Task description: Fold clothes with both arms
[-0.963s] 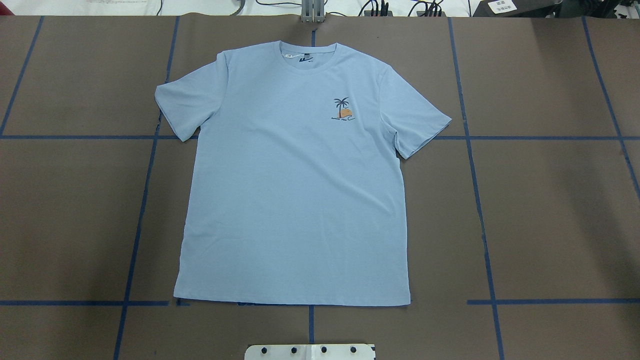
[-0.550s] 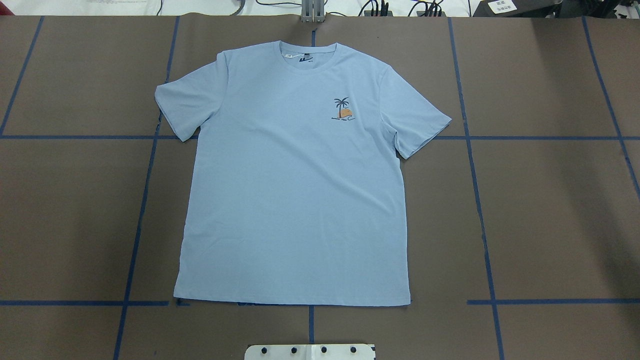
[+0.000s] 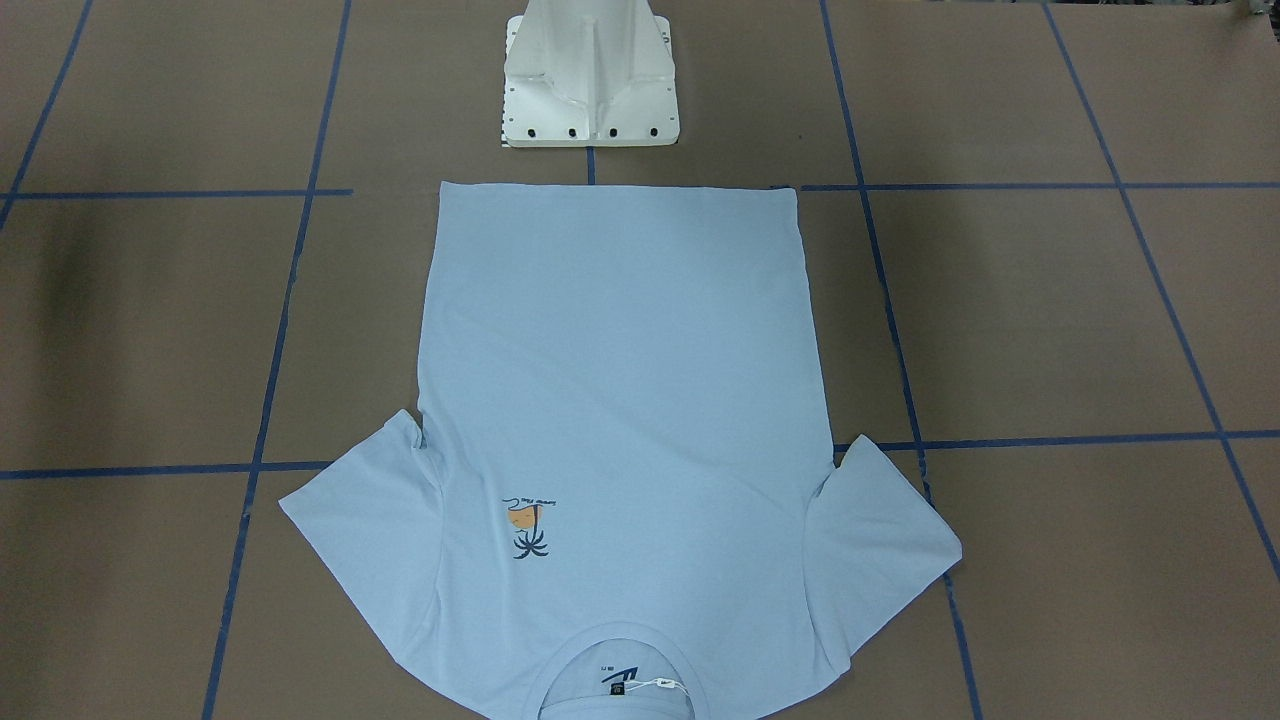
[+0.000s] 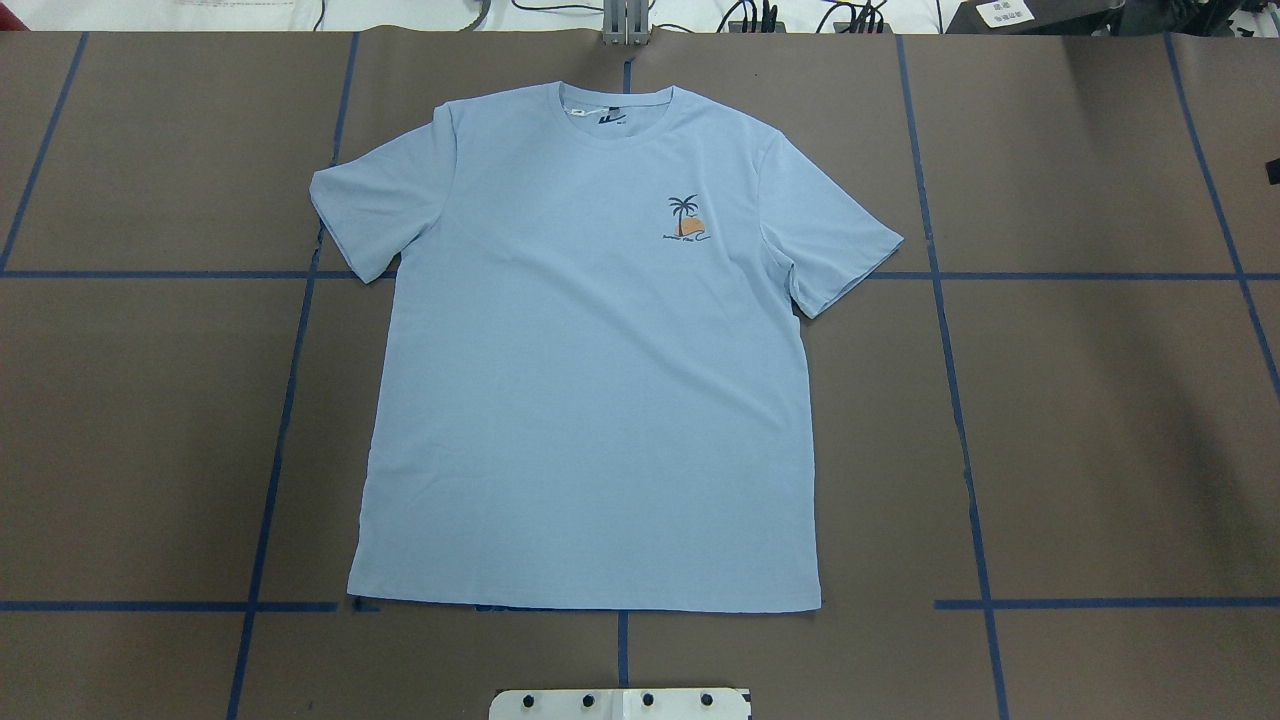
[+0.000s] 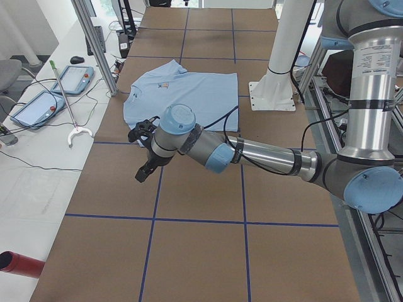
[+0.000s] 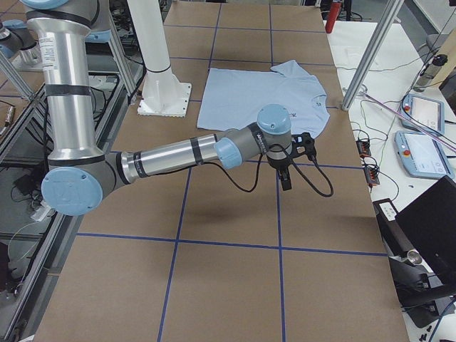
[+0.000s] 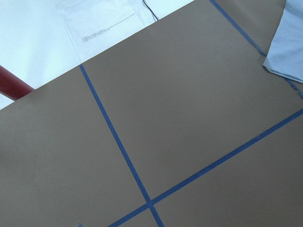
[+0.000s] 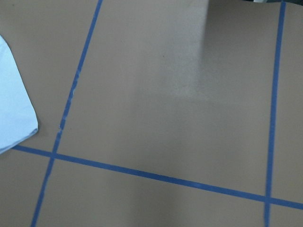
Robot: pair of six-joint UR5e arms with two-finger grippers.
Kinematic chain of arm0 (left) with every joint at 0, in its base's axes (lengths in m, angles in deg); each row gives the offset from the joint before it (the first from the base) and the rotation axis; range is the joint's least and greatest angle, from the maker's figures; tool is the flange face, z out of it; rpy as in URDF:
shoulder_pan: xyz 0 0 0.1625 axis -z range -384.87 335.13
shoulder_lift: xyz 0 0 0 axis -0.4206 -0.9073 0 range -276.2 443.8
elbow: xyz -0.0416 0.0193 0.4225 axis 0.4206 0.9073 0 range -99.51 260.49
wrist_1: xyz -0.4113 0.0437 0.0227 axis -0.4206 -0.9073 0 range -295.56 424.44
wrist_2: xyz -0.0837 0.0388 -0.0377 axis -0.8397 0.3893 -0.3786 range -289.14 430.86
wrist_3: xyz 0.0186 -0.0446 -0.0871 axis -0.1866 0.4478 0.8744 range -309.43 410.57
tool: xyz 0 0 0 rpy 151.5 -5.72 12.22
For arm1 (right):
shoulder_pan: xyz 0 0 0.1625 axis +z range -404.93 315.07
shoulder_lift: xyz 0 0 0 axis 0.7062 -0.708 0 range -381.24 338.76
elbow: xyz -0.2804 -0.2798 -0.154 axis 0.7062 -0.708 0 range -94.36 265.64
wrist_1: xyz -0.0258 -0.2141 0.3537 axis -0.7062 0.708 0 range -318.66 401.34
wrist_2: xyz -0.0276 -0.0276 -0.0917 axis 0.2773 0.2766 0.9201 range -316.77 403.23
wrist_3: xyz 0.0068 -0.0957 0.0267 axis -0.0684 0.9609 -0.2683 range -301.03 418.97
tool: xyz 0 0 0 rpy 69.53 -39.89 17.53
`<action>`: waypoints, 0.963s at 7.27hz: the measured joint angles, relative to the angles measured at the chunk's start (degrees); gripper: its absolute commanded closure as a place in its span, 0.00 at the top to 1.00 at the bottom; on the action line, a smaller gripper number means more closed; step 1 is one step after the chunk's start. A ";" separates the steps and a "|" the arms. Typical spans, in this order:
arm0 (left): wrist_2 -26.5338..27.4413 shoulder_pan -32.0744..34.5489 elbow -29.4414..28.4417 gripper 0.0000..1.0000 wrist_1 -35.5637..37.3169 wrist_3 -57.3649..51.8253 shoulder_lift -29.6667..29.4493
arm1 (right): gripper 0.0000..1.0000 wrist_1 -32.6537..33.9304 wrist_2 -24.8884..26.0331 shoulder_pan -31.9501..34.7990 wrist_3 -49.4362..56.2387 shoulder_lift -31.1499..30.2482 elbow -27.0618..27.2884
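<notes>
Brown paper crossed with blue tape lines covers the table [image 4: 1100, 450]. Nearest the robot is the white pedestal [image 4: 620, 703]. Just past it lies the hem of the t-shirt [image 4: 590, 400].

The t-shirt is pale blue and lies flat, face up and smooth, in the middle of the table. Its hem is square to the pedestal and its collar points away to the far edge. Both short sleeves are spread out to the sides. The small palm print [image 4: 686, 218] sits on the chest toward the robot's right, and the dark label [image 4: 612, 120] shows inside the neck. Nothing rests on the cloth.

Out at the sides, the left arm [image 5: 264, 154] stretches high across the table. The left gripper [image 5: 142, 168] is over bare paper, near the sleeve on that side but apart from it. Its wrist camera catches only a corner of pale cloth at the edge. The right arm [image 6: 178, 153] does the same on the other side, and the right gripper [image 6: 285, 178] is over paper beside the other sleeve, not touching it. Both hang well above the paper. I can't tell how far apart either pair of fingers stands. Neither has any cloth in it.
</notes>
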 measured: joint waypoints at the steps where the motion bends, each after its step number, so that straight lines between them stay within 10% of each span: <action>1: -0.05 0.01 0.10 1.00 -0.04 -0.02 0.04 | 0.78 -5.69 2.59 -4.07 -9.95 1.88 -1.97; 7: -0.08 0.01 0.13 1.00 -0.16 -0.20 0.01 | 0.58 -14.60 30.22 -30.29 -43.28 16.67 -13.78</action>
